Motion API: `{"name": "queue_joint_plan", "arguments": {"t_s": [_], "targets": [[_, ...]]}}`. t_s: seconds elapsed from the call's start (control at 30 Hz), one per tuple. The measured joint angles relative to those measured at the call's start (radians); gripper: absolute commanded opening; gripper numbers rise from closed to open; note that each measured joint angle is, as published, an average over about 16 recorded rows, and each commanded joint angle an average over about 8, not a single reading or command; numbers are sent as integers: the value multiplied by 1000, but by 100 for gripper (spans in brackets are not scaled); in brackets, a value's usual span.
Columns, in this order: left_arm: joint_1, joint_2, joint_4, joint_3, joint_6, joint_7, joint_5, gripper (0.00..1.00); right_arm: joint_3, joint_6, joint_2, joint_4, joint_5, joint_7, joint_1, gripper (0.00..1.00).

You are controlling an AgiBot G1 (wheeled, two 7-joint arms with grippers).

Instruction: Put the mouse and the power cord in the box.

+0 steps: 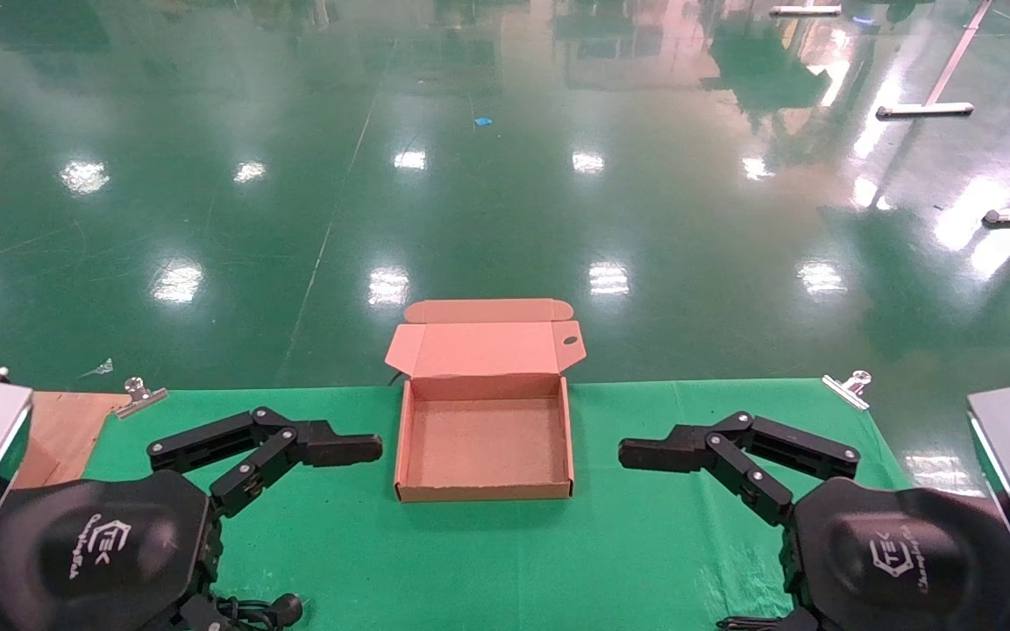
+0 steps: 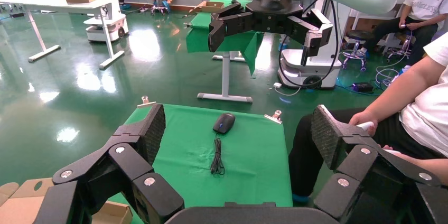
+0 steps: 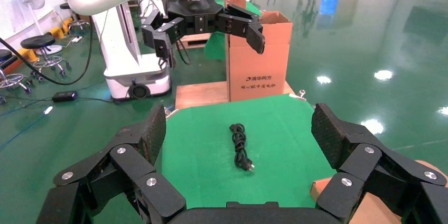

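Observation:
The box point(image 1: 408, 443) lies open in the middle of the green table, its lid folded back and its inside bare. My left gripper point(image 1: 356, 449) hovers just left of the box, open and holding nothing. My right gripper point(image 1: 645, 454) hovers just right of it, likewise open. In the left wrist view the black mouse point(image 2: 224, 122) rests on the cloth beyond my open left gripper point(image 2: 238, 113), its thin wire point(image 2: 217, 158) bundled beside it. In the right wrist view the power cord point(image 3: 239, 146) lies coiled on the cloth beyond my open right gripper point(image 3: 239, 110).
A large brown carton point(image 3: 259, 57) stands on a wooden board past the table's left end. A seated person point(image 2: 407, 102) is close to the table's right end. Metal clips point(image 1: 847, 387) pin the cloth at the corners. Beyond the far edge is green floor.

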State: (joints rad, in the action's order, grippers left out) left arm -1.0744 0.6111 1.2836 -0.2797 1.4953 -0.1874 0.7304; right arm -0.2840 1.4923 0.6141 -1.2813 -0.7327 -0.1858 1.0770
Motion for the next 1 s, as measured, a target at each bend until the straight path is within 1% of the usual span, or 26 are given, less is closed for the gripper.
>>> {"name": "queue_joint_plan", "arguments": {"t_s": [1.0], "targets": [[0, 0, 0, 0, 0, 0, 0, 100, 0, 0, 0, 0, 0, 0, 0, 100]]}}
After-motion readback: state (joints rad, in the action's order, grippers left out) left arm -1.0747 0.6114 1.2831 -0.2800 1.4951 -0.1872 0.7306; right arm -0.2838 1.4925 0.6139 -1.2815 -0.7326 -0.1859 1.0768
